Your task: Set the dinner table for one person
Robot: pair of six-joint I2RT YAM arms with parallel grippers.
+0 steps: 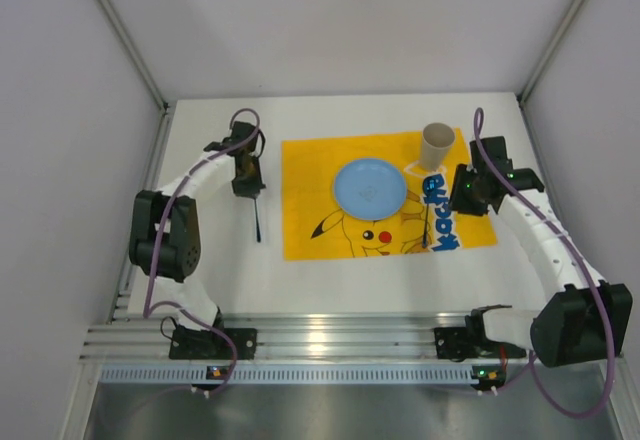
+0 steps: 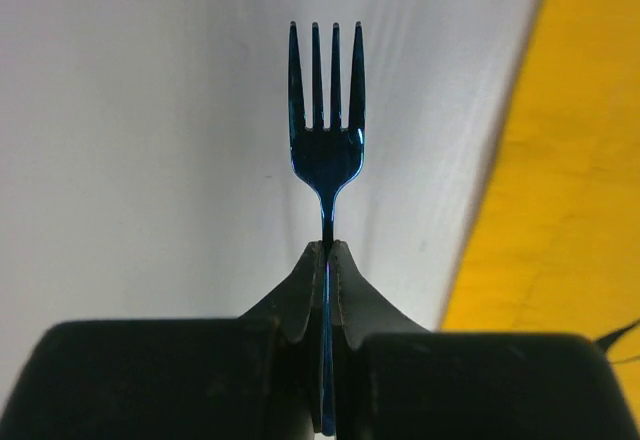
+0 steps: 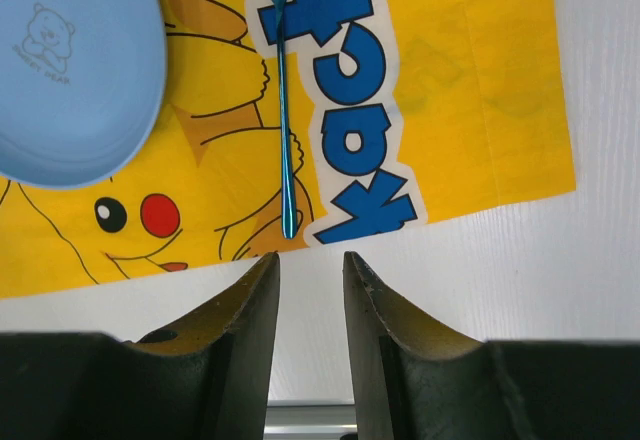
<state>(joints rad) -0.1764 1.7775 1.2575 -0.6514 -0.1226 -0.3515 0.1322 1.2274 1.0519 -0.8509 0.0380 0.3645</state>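
- White dinner table [image 1: 330, 280] is stretching from the arms' bases to the far wall, carrying a yellow mat [image 1: 310, 230] at its middle. A blue plate [image 1: 370, 186] is sitting on the mat, and a cup [image 1: 438, 144] is standing at the mat's far right corner.
- Your left gripper [image 2: 327, 250] is clenching a blue fork [image 2: 326, 130] by its thin handle, just off the mat's left edge. The fork is risking a swivel or slip at set-down.
- Your right gripper [image 3: 310, 260] is hanging with jaws parted on nothing, at the mat's near right corner. A low pass is risking nudging the blue utensil [image 3: 285, 110] ahead, or rucking the cloth.
- Cup is risking tipping if your right arm is swinging wide.
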